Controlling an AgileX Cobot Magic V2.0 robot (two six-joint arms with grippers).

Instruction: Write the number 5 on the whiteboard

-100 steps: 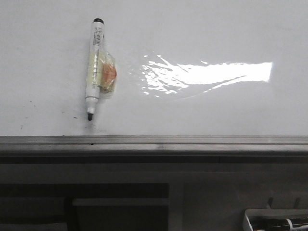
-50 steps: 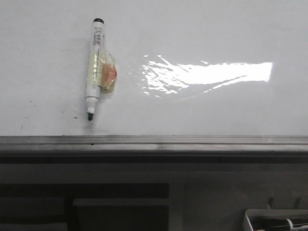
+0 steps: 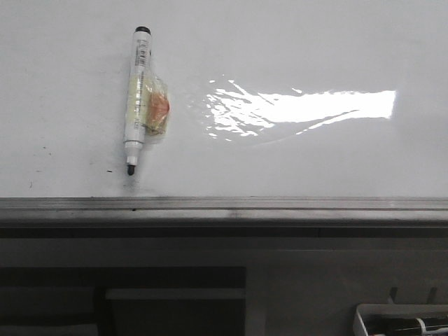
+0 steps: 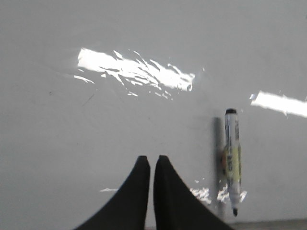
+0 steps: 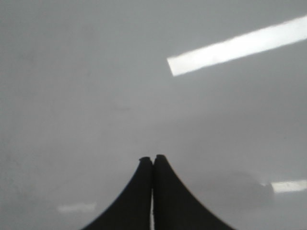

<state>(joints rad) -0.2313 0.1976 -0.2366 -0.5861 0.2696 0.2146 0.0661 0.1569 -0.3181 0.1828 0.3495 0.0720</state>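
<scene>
A glossy whiteboard (image 3: 294, 42) fills your front view, its grey metal rail (image 3: 224, 204) running along the near edge and a bright streak of reflected light (image 3: 308, 106) glaring off the surface. A marker (image 3: 136, 98) lies flat on the board to the left of that glare, uncapped, its dark tip pointing toward the rail and stopping just short of it; a crumpled scrap of yellowish tape with an orange patch (image 3: 158, 108) clings to the side of the barrel facing the glare. A few tiny dark specks sit near the marker's tip, but you see no written stroke of a number 5 anywhere on the board in any of the three views.

Your left gripper (image 4: 151, 160) hangs above bare board with its black fingers (image 4: 136, 191) drawn almost together, only a thin slit between them and nothing held; in that wrist view the marker (image 4: 232, 160) lies apart from the fingertips, beside a long reflected glare. Your right gripper (image 5: 153, 159) hovers over bare board too, its jaws pressed together and empty. Below the rail, a white tray (image 3: 399, 320) shows at the corner of the front view.
</scene>
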